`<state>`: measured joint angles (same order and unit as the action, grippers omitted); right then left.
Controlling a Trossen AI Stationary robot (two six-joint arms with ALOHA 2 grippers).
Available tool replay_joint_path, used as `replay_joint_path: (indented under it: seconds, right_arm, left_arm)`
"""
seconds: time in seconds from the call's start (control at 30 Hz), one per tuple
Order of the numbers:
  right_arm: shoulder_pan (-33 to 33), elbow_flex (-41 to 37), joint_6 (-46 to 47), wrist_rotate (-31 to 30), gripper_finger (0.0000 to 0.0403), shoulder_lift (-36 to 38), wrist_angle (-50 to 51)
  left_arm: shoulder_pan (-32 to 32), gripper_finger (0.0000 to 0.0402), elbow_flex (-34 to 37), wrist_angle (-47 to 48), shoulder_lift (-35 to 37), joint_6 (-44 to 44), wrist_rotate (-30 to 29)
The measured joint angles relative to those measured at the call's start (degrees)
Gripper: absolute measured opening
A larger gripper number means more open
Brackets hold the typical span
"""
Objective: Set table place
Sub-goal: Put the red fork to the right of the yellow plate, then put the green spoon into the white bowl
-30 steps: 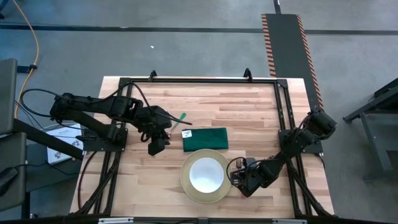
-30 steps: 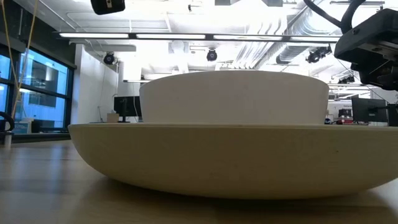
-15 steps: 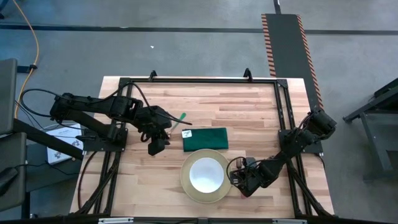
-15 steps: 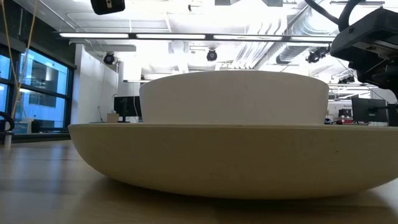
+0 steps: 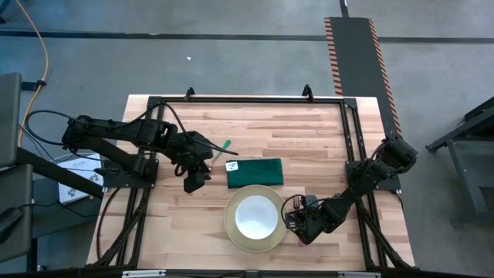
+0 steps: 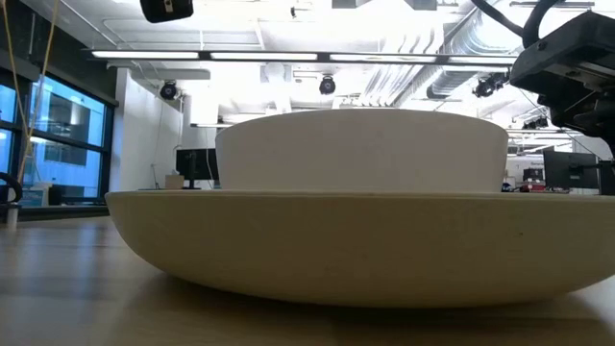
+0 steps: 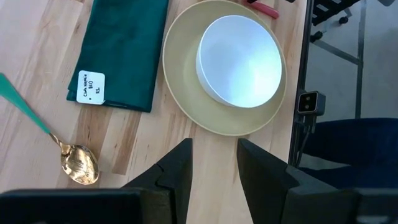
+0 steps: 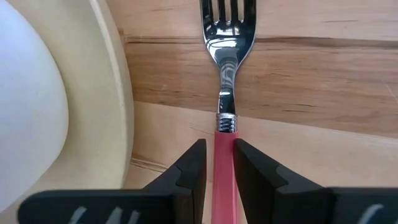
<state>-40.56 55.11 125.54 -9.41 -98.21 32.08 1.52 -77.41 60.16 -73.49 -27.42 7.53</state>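
The pale yellow plate (image 5: 235, 232) lies near the table's near edge, and the white bowl (image 5: 256, 217) stands in it. The dark green napkin (image 5: 255, 171) lies folded just beyond the plate. Left of the napkin, the gold spoon (image 7: 78, 165) with its green handle (image 5: 221, 148) rests flat on the wood. My left gripper (image 5: 196, 180) hovers open to the left of the napkin, above bare table. My right gripper (image 8: 220, 163) is low at the plate's right side, part open over the pink-handled fork (image 8: 226, 68). My right gripper has the fork's pink handle (image 8: 224, 146) between its two parted fingers, not pinched, just behind the metal collar where the neck begins. The fingers lie along the fork. The tines (image 8: 228, 15) point away from the gripper. The fork looks flat on the wood beside the plate's rim.
A black metal frame (image 5: 349, 135) runs round the table (image 5: 309, 131). In the low view the plate (image 6: 356, 240) and bowl (image 6: 360, 149) fill the picture, with the right arm (image 6: 567, 67) above on the right. Bare wood lies on the table's far half.
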Motion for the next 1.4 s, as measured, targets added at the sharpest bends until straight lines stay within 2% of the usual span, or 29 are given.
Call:
replay_joint_path:
  seconds: [0.33,0.67,0.77,0.83,0.9,1.03,1.13,1.23,1.4]
  right_arm:
    - [-1.4,0.0,0.5,-0.2,0.0071,1.8,2.1]
    - [-1.6,0.0,-1.3,-4.4,0.0071,8.6,4.9]
    - [-1.6,0.0,-2.7,-10.5,0.0071,13.5,6.9]
    - [-1.8,0.0,-4.9,-18.2,0.0071,17.0,7.1]
    - [-2.1,0.0,-8.1,-28.6,0.0071,20.4,5.9]
    - [-2.3,0.0,-23.0,-50.7,0.0071,25.5,-2.8]
    - [-2.1,0.0,-39.4,-59.2,0.0071,28.2,-12.9]
    - [-0.9,0.0,-54.6,-60.5,0.0071,29.8,-23.1]
    - [1.9,0.0,-77.0,-53.8,0.0071,30.6,-38.8]
  left_arm:
    - [0.0,0.0115,0.0,1.1,0.0,0.0,0.0]
    - [0.0,0.0115,0.0,1.3,0.0,0.1,0.0]
    - [0.0,0.0115,0.0,1.4,0.0,0.0,0.0]
    - [0.0,0.0115,0.0,1.4,0.0,-0.5,0.0]
    - [0.0,0.0115,0.0,1.4,0.0,-1.3,0.0]
    - [0.0,0.0115,0.0,1.4,0.0,-3.6,-0.5]
    - [0.0,0.0115,0.0,1.4,0.0,-5.7,-0.9]
    - [0.0,0.0115,0.0,1.4,0.0,-8.4,-1.6]
    - [0.0,0.0115,0.0,1.5,0.0,-13.0,-3.8]
